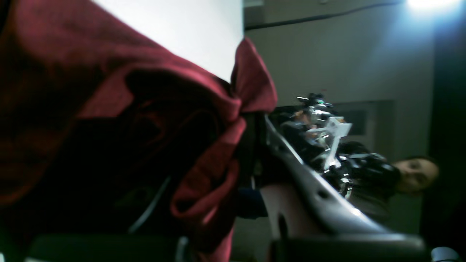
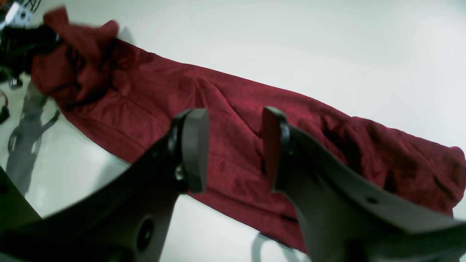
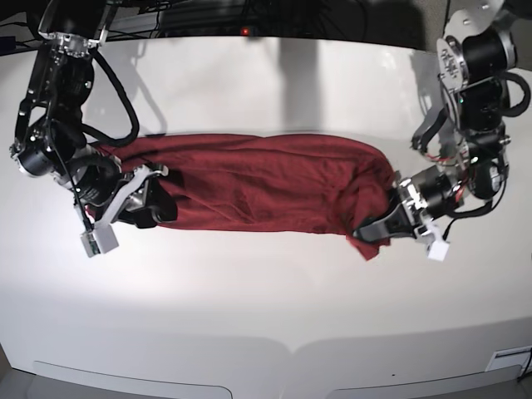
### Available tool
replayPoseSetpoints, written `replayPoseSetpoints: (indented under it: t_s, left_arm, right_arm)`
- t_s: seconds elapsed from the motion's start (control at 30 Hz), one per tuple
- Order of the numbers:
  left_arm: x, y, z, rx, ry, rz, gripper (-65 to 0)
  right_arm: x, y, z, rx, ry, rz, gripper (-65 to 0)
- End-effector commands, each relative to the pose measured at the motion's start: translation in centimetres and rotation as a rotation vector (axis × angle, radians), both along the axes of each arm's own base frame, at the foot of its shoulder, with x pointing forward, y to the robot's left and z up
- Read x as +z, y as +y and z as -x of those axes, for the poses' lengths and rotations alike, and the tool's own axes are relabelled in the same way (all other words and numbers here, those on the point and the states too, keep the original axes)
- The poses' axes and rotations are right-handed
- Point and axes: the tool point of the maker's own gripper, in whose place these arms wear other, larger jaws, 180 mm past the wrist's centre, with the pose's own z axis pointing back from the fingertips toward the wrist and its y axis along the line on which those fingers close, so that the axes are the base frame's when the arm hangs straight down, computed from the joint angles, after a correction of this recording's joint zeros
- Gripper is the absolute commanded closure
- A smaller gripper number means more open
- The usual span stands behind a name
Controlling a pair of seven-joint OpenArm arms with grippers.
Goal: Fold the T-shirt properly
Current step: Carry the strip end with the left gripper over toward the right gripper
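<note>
The shirt [image 3: 258, 183] is laid out in a long band across the white bench [image 3: 266, 307]. One end is pinched in the left tool [image 3: 371, 226] and bunched around it; in the blurred wrist view the cloth seems raised off the bench. The right tool [image 2: 233, 145] is spread, empty, above the other end of the shirt.

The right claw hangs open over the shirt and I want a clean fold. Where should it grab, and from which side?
Probably the shirt's free end under the right claw, coming straight down. The cloth lies flat in a long band there, so only a pinch from above can lift an edge; the left claw already holds the far end bunched.
</note>
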Motion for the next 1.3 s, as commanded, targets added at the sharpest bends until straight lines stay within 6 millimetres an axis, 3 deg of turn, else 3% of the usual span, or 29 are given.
replayPoseSetpoints:
  t_s: [0.0, 0.17, 0.33, 0.6, 0.63, 0.73, 0.8, 0.87, 1.03, 1.27]
  left_arm:
    - [1.9, -0.2, -1.3, 0.008, -0.059, 0.026, 0.0]
    - [2.2, -4.0, -1.0, -0.025, -0.054, 0.1, 0.0]
    - [2.1, -6.6, -0.3, -0.067, -0.042, 0.128, 0.0]
    - [0.4, -10.8, 2.8, -0.278, -0.011, 0.036, 0.0]
    - [0.1, -11.4, 3.3, -0.31, -0.007, 0.023, -3.4]
    - [-0.3, -13.1, 4.6, -0.393, -0.003, -0.008, -23.9]
    - [-0.3, -13.6, 4.9, -0.422, -0.008, -0.019, -32.6]
    - [0.4, -14.1, 4.4, -0.427, -0.026, -0.017, -35.5]
    - [2.8, -14.1, 1.9, -0.427, -0.096, -0.031, -35.6]
    - [6.7, -17.4, 0.3, -0.462, -0.184, 0.014, -35.6]
  right_arm:
    - [1.8, 0.1, -0.8, 0.008, -0.065, -0.014, -24.8]
    - [1.8, 0.1, -0.8, 0.008, -0.065, -0.014, -24.8]
    - [1.8, 0.1, -0.8, 0.008, -0.065, -0.014, -24.8]
    - [1.8, 0.1, -0.8, 0.008, -0.066, -0.014, -24.8]
    - [1.8, 0.1, -0.8, 0.008, -0.066, -0.014, -24.8]
    - [1.8, 0.1, -0.8, 0.008, -0.066, -0.014, -24.8]
    - [1.8, 0.1, -0.7, 0.008, -0.065, -0.014, -24.8]
    - [1.8, 0.1, -0.7, 0.008, -0.065, -0.014, -24.8]
    - [1.9, 0.1, -0.8, 0.007, -0.069, -0.017, -24.8]
    - [2.8, 0.5, -1.3, -0.003, -0.117, -0.055, -24.8]
